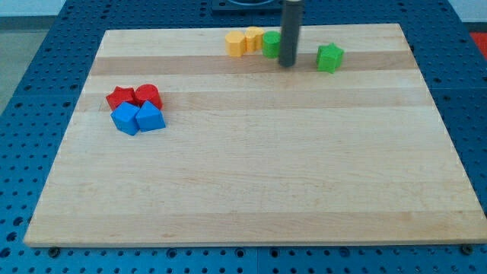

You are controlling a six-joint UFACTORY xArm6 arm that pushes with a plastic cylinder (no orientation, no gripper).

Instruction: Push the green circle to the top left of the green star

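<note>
Contact looked close at this moment: my tip (287, 64) stood at the view's top of the wooden board (243, 183), just beside the right edge of the green circle (270, 44), which the rod partly hid, so I could not tell whether the two were touching. The green star (330, 58) lay to the view's right of the tip, near but apart from it, with the tip between the two green blocks. The circle sat against two yellow blocks (245, 41), whose shapes I could not make out, on its left. By my judgement the circle was already left of the star and slightly above it, so the step in hand was closing the gap; the next move seemed to call for working round to the circle's left side and nudging it rightward. There was no pincer on this arm, only the rod, so nothing was grasped. Two red blocks (134, 97) and two blue blocks (138, 118) clustered at the view's left. No writing or brand could be read anywhere.
</note>
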